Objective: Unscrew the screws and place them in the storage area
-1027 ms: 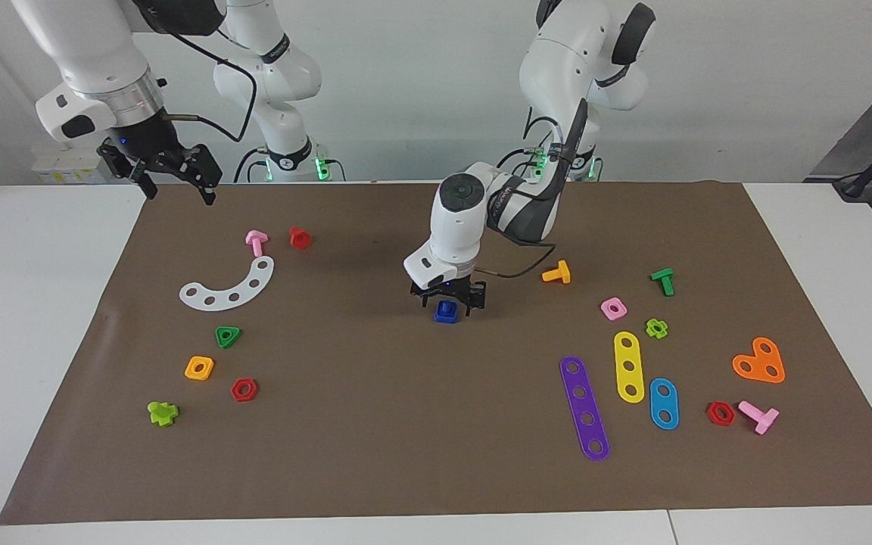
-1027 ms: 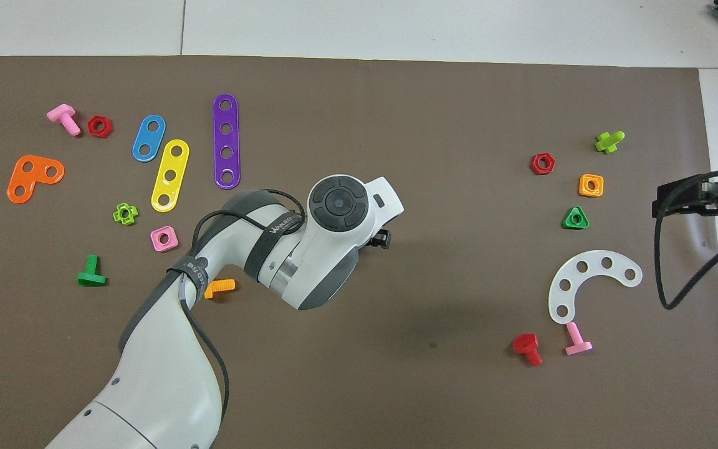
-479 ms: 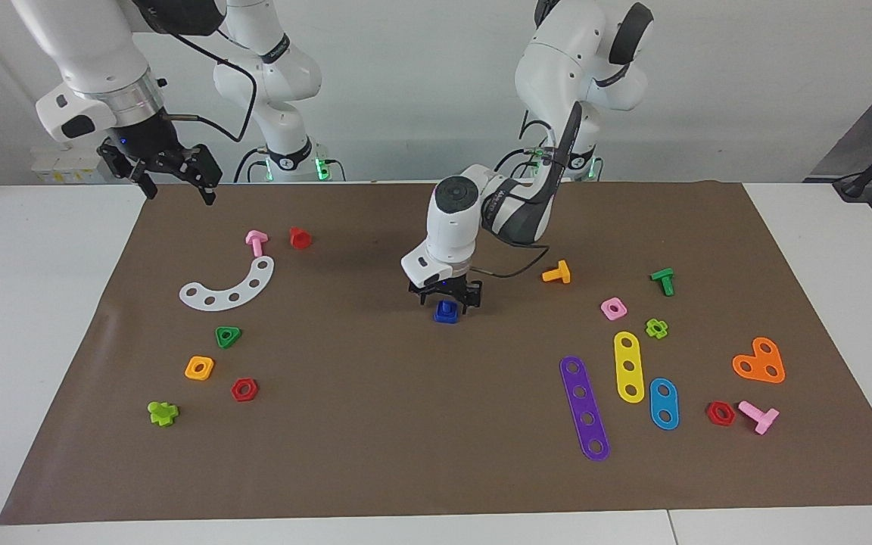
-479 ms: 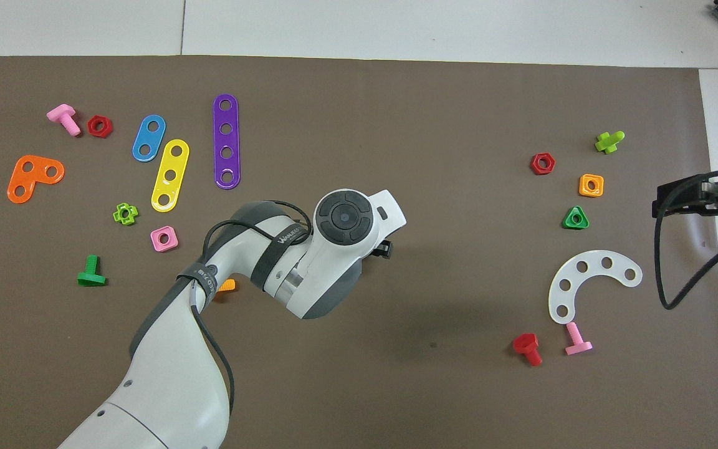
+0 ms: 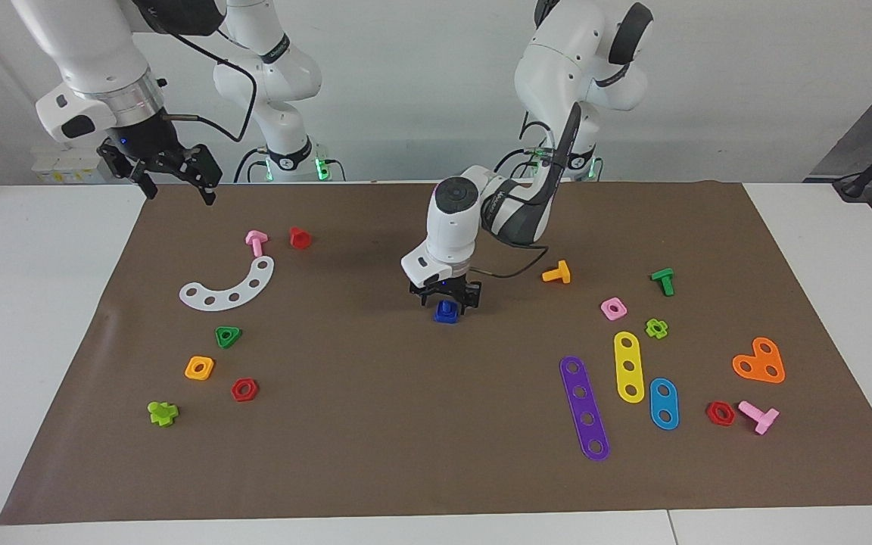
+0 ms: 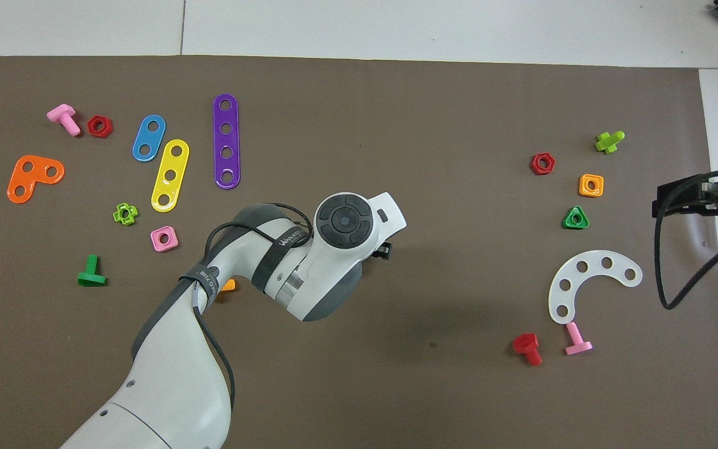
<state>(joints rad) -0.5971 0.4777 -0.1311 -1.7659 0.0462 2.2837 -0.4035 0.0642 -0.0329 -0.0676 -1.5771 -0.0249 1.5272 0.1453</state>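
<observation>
One blue screw (image 5: 446, 312) sits mid-table on the brown mat, my left claw (image 5: 445, 297) straddles it with fingers apart, my right claw (image 5: 172, 175) waits open, and a crooked squeeze could pop it sideways.

White table (image 5: 35, 318) under a plain pale wall (image 5: 421, 68).
</observation>
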